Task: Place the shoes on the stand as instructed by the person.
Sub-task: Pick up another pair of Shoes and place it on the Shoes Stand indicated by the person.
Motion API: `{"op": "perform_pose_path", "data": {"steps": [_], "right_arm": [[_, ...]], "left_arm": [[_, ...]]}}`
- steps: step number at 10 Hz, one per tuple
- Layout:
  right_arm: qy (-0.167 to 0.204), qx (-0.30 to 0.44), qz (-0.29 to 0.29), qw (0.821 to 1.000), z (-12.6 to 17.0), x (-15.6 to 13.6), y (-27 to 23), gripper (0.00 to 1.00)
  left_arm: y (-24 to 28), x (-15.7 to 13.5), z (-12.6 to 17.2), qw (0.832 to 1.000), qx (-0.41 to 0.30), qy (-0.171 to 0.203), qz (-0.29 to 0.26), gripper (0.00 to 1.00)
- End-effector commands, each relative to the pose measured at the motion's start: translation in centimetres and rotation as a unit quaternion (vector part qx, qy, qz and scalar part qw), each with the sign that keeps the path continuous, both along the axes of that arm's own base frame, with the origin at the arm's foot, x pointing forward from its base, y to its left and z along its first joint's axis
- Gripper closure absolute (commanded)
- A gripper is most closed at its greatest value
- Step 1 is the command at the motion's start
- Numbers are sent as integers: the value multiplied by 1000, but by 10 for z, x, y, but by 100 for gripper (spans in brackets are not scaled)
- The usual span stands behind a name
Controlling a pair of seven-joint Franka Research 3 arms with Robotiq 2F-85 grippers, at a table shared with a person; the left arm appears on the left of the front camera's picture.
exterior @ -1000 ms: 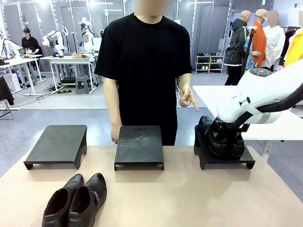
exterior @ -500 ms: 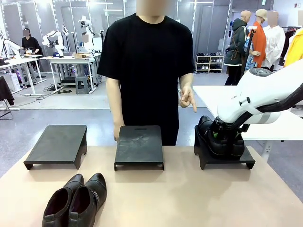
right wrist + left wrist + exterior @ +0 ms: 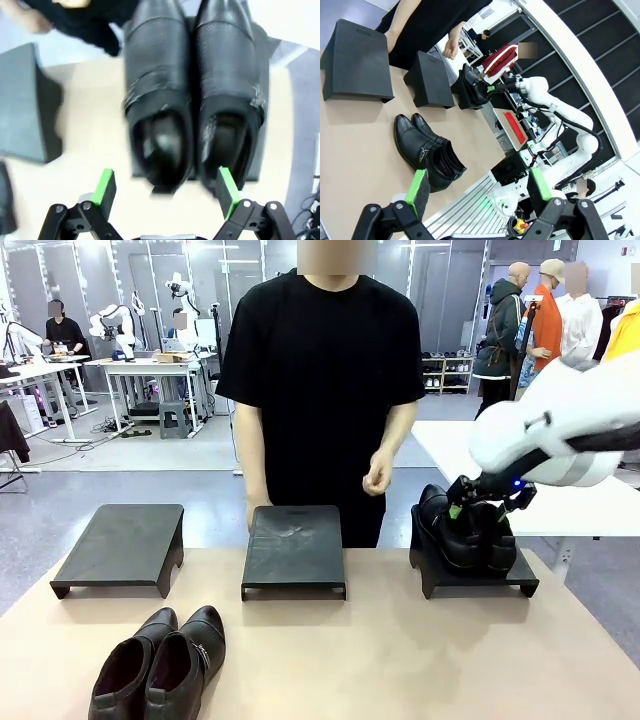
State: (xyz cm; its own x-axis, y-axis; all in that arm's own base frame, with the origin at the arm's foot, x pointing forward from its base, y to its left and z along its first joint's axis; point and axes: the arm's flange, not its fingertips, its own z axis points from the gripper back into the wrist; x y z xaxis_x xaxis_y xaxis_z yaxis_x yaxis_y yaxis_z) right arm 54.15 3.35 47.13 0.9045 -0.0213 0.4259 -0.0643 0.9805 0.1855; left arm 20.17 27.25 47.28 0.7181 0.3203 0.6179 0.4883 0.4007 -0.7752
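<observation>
Glossy white right arm, black jaws with green pads

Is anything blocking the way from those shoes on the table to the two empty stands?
Nothing visible does. Bare tabletop lies between the shoes on the table and the left stand and middle stand, and both tops are bare.
</observation>
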Motion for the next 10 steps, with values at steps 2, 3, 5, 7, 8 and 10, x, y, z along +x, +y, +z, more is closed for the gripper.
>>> {"op": "perform_pose_path", "data": {"steps": [2,3,5,7,8,10], "right_arm": [[22,105,56,993,36,-85,-49,0],[32,161,88,982,33,-109,-64,0],[24,256,134,957,21,-160,-100,0],[47,339,145,928,-9,-220,-149,0],[26,392,158,906,-27,-251,-174,0],[3,444,140,885,-56,-286,-210,0]], "left_arm": [[3,-2,1,1000,-1,-9,-5,0],[3,-2,1,1000,-1,-9,-5,0],[3,-2,1,1000,-1,-9,-5,0],[3,-2,1,1000,-1,-9,-5,0],[3,-2,1,1000,-1,-9,-5,0],[3,-2,1,1000,-1,-9,-5,0]]}}
